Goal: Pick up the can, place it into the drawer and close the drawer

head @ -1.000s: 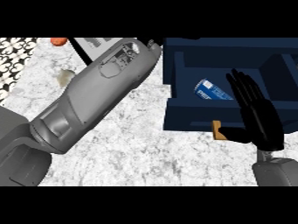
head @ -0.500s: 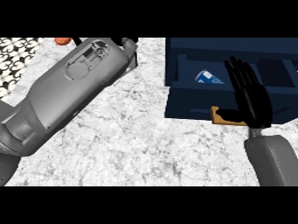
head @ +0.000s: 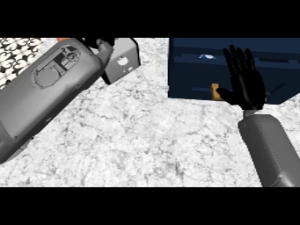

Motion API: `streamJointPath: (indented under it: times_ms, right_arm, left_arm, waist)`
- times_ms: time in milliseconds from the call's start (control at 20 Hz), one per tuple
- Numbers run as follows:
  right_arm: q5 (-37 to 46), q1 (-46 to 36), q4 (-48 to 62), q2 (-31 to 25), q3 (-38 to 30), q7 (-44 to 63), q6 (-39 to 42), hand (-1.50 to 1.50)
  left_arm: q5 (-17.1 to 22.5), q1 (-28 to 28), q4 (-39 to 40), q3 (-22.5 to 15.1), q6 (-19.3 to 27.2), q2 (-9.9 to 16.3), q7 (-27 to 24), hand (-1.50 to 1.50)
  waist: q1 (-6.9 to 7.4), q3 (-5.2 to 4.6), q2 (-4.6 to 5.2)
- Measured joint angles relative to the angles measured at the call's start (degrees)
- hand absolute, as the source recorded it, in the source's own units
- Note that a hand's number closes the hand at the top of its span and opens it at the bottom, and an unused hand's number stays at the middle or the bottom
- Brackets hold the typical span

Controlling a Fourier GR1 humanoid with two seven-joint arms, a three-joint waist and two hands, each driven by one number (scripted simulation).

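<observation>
The dark blue drawer [head: 191, 83] shows at the upper right, with a small brass handle [head: 215, 92] on its front. Of the can [head: 207, 56] only a pale sliver shows inside, near the far edge. My right hand [head: 246, 85] is open, fingers straight and pointing away, palm flat against the drawer's front over the handle. My left forearm [head: 45, 88] crosses the left side, and my left hand [head: 116, 59] is at the top centre, over the counter and left of the drawer.
The grey marbled counter [head: 145, 140] fills the middle and the bottom. A black-and-white patterned surface [head: 9, 55] lies at the upper left. A small orange object [head: 64, 39] peeks out at the top edge beside my left arm.
The drawer has slid away from me with my right hand against its front. Its open inside has narrowed and the can is nearly hidden. My left arm has shifted well to the left.
</observation>
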Motion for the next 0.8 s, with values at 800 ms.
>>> streamJointPath:
  times_ms: [800]
  right_arm:
    - [3.0, -22.3, 29.2, -0.9, -6.7, 1.7, -12.2, -1.5]
  left_arm:
    - [-3.0, 12.4, -12.5, 0.7, -1.1, 5.1, 0.3, -1.5]
  waist:
    - [1.12, 0.68, 1.48]
